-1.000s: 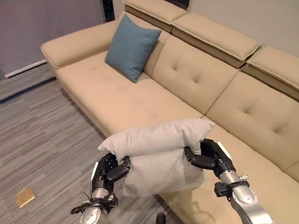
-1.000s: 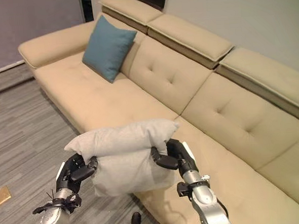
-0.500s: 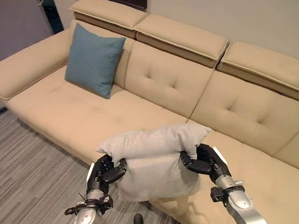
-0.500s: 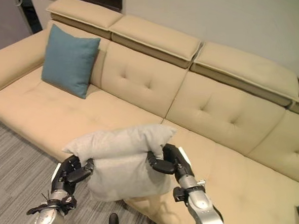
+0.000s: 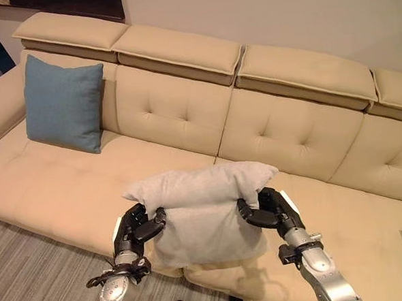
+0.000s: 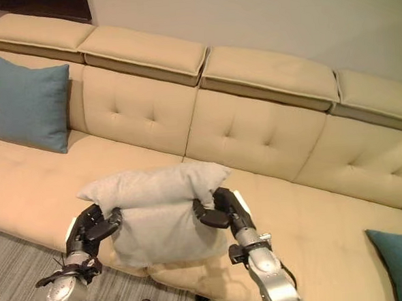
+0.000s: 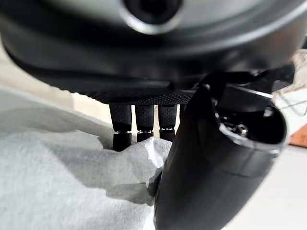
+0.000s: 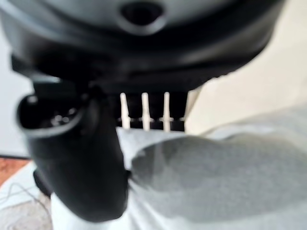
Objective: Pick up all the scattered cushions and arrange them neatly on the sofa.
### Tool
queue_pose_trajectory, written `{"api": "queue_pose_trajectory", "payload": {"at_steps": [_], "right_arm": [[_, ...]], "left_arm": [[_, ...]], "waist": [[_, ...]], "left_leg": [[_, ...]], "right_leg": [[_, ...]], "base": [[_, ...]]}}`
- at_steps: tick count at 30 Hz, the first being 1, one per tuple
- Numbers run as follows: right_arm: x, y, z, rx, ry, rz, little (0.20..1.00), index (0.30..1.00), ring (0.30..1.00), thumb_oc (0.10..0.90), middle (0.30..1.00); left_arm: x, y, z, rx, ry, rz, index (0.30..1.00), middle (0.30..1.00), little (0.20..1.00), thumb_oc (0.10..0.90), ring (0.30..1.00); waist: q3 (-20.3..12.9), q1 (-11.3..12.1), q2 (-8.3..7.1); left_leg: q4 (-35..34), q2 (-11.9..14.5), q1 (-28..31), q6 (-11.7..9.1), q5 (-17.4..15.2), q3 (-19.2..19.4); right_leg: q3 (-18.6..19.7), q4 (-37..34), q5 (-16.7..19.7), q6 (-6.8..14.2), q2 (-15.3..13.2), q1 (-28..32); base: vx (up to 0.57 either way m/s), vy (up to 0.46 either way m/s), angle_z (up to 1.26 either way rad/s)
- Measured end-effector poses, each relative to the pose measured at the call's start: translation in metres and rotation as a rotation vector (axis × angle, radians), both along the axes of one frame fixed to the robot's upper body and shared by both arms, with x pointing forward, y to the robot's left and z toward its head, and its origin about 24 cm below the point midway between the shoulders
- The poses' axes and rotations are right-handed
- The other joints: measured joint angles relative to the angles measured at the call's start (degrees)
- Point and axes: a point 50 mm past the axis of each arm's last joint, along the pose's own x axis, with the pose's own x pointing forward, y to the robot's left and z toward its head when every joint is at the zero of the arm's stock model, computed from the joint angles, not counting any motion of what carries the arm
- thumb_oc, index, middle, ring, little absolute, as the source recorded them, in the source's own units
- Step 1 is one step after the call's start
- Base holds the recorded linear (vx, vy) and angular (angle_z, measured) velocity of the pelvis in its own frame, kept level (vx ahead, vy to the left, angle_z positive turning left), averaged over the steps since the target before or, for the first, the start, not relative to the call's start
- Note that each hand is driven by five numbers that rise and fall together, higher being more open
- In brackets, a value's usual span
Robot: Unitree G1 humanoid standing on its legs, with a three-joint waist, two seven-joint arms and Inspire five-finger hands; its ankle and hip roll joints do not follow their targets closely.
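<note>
Sofa [image 5: 308, 123] dead ahead, seat just beyond. Grey cushion [image 5: 203, 208] held above front edge, long axis parallel to backrest. Left hand [image 5: 136, 231] and right hand [image 5: 269, 211] pinching opposite ends, equally near.

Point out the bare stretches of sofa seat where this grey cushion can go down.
The sofa seat is bare from the blue cushion at its left end to the teal cushion at its right. Both hands, left and right, hold the grey cushion over the front edge.
</note>
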Motion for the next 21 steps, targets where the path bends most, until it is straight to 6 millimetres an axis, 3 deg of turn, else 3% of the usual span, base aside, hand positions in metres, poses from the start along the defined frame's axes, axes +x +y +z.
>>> {"api": "queue_pose_trajectory", "payload": {"at_steps": [2, 3, 4, 6, 8, 10, 12, 13, 14, 17, 21], "right_arm": [[0.000, 0.000, 0.000, 0.001, 0.000, -0.001, 0.300, 0.300, 0.300, 0.400, 0.300], [0.000, -0.002, 0.000, 0.000, -0.002, -0.013, 0.300, 0.300, 0.300, 0.400, 0.300], [0.000, -0.004, 0.001, -0.005, -0.004, -0.019, 0.300, 0.300, 0.300, 0.400, 0.300], [-0.001, -0.011, 0.001, -0.018, -0.002, -0.041, 0.300, 0.300, 0.300, 0.400, 0.300], [0.001, -0.015, 0.004, -0.026, -0.012, -0.053, 0.300, 0.300, 0.300, 0.400, 0.300], [0.001, -0.015, 0.004, -0.024, -0.012, -0.056, 0.300, 0.300, 0.300, 0.400, 0.300], [0.001, -0.017, 0.004, -0.034, -0.012, -0.059, 0.300, 0.300, 0.300, 0.400, 0.300], [0.000, -0.018, 0.004, -0.035, -0.008, -0.064, 0.300, 0.300, 0.300, 0.400, 0.300], [-0.003, -0.018, 0.001, -0.025, 0.002, -0.073, 0.300, 0.300, 0.300, 0.400, 0.300], [-0.004, -0.016, 0.001, -0.017, -0.001, -0.080, 0.300, 0.300, 0.300, 0.400, 0.300], [-0.001, -0.010, 0.003, -0.017, -0.012, -0.056, 0.300, 0.300, 0.300, 0.400, 0.300]], "left_arm": [[-0.002, -0.001, -0.002, -0.006, 0.007, 0.003, 0.300, 0.300, 0.300, 0.400, 0.300], [-0.001, -0.004, -0.001, -0.013, 0.002, -0.003, 0.300, 0.300, 0.300, 0.400, 0.300], [-0.001, -0.007, -0.002, -0.025, 0.003, -0.006, 0.300, 0.300, 0.300, 0.400, 0.300], [0.001, -0.013, -0.001, -0.031, -0.003, -0.025, 0.300, 0.300, 0.300, 0.400, 0.300], [0.003, -0.017, 0.000, -0.034, -0.009, -0.040, 0.300, 0.300, 0.300, 0.400, 0.300], [0.004, -0.017, 0.000, -0.033, -0.008, -0.038, 0.300, 0.300, 0.300, 0.400, 0.300], [0.003, -0.019, -0.001, -0.034, -0.008, -0.041, 0.300, 0.300, 0.300, 0.400, 0.300], [0.003, -0.020, -0.001, -0.033, -0.006, -0.047, 0.300, 0.300, 0.300, 0.400, 0.300], [0.004, -0.020, 0.001, -0.030, -0.013, -0.050, 0.300, 0.300, 0.300, 0.400, 0.300], [0.006, -0.018, 0.006, -0.014, -0.032, -0.055, 0.300, 0.300, 0.300, 0.400, 0.300], [0.009, -0.009, 0.018, 0.028, -0.079, -0.048, 0.300, 0.300, 0.300, 0.400, 0.300]], "waist": [[-0.19, 1.08, -1.16], [-0.10, 0.99, -1.43], [-0.25, 1.44, -1.30], [-0.36, 0.02, -1.11], [-0.48, 0.36, -0.86], [-0.48, 0.41, -0.58], [-0.28, -0.25, 1.17], [-0.29, -0.42, 2.06], [-0.39, -0.95, 1.63], [-0.50, -1.41, 1.28], [-0.48, 0.16, 1.39]], "left_leg": [[6.36, 0.28, -2.35, 0.10, -0.18, -2.97], [11.30, 0.14, -5.49, -0.17, -1.57, -6.74], [10.78, -0.29, -6.04, -0.79, -2.40, -11.54], [8.21, -0.03, -7.92, -1.95, -2.59, -13.86], [2.15, 0.53, -9.28, -3.89, -0.82, -15.91], [0.16, 0.86, -9.74, -3.94, 0.78, -16.16], [-3.09, 1.58, -7.43, -2.89, 1.89, -15.74], [-5.49, 2.02, -5.47, -2.06, 5.44, -15.41], [-6.65, 1.03, -4.16, -1.45, 7.66, -14.53], [-6.66, -1.30, -3.59, -0.34, 7.04, -13.89], [-6.62, -2.56, -2.05, 0.74, 6.40, -12.40]], "right_leg": [[1.48, -0.24, 1.01, -1.91, 0.14, 0.72], [2.88, -1.56, 1.64, -2.90, 0.21, 1.41], [3.58, -2.71, 2.03, -3.32, 0.41, 1.87], [4.05, -4.64, 2.00, -3.20, 1.07, 3.23], [5.80, -7.51, 3.25, -3.14, 2.17, 4.15], [7.44, -8.02, 3.61, -3.02, 2.74, 4.35], [8.15, -8.02, 3.39, -2.34, 3.84, 5.27], [8.80, -8.03, 3.05, -1.83, 4.38, 6.01], [8.94, -8.05, 2.39, -0.22, 3.22, 6.70], [9.04, -8.03, 1.80, 0.95, 0.82, 7.19], [9.00, -8.02, 1.82, 2.26, -0.62, 8.21]], "base": [[0.01, -0.024, -0.52], [0.04, 0.000, -0.62], [0.07, 0.033, -0.38], [0.05, 0.044, -0.08], [0.04, 0.093, -0.42], [0.10, 0.129, -0.62], [0.10, 0.117, -0.45], [0.11, 0.152, -0.34], [0.11, 0.150, -0.22], [0.10, 0.134, -0.03], [0.05, 0.130, -0.10]]}}
